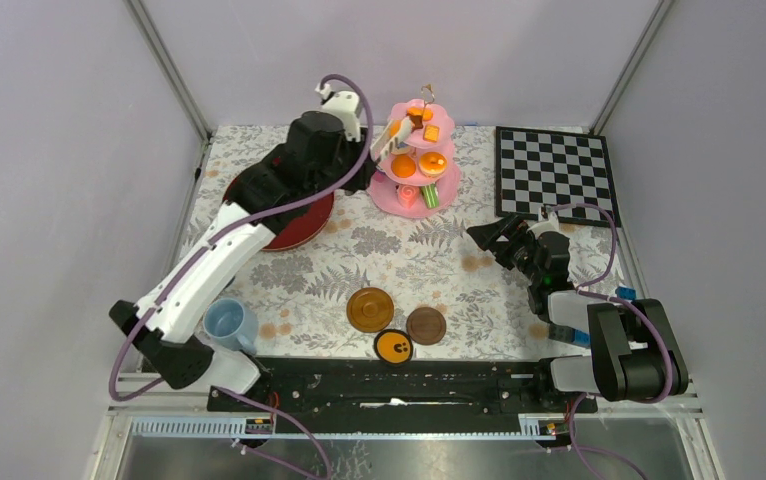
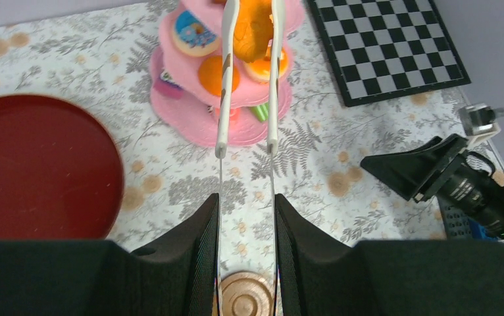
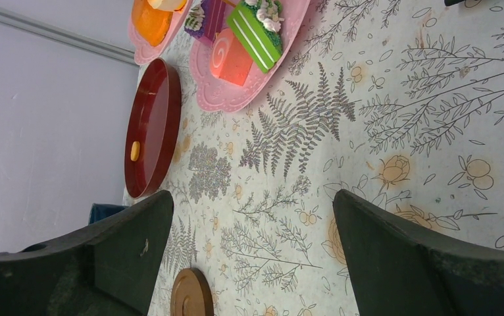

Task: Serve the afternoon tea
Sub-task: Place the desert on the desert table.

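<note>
Fern-print tablecloth; pink three-tier scalloped stand, orange pastries on tiers.

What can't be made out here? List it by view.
- Left wrist: the tips of the tongs, cut off by the top edge. The orange pastry between them is blurred, so the grip is unclear.
- Top external: much of the red tray, hidden under the left arm.
- Right wrist: the upper tiers of the cake stand, cut off by the top edge. The small yellow item on the tray is too small to identify.
</note>
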### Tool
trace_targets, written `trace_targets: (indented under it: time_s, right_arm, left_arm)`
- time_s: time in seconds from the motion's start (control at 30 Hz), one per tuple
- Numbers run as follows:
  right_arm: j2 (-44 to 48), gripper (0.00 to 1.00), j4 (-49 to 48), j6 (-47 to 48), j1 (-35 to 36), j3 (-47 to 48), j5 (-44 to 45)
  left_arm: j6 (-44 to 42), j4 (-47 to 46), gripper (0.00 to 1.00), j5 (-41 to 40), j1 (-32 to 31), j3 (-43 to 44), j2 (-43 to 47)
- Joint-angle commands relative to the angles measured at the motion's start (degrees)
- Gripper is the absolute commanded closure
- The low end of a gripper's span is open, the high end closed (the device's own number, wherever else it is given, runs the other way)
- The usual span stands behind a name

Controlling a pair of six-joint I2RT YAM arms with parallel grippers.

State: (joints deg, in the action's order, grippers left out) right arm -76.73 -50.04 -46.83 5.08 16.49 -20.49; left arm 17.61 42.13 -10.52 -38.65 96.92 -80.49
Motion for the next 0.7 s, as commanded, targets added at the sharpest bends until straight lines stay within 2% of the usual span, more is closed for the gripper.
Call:
trace_targets:
  time_s: [0.0,0.3,0.67]
  right_arm:
    - [0.8,0.02,-2.4,0.1,-0.2,-0.3,0.3]
    - [1.0,0.02,-2.5,0.2,-0.2,-0.4,0.4]
    - [0.7,0.02,-2.6,0.0,-0.3,-0.3,0.3]
  left_arm:
    - [0.7,-5.9,0.79,-3.0,-2.5,6.0,-5.7]
    - [0.7,-7.5,0.79,-0.7,-3.7,15.9,-18.0]
    - [-1.3,-8.7,0.78,-3.6,-3.7,20.7,-24.5]
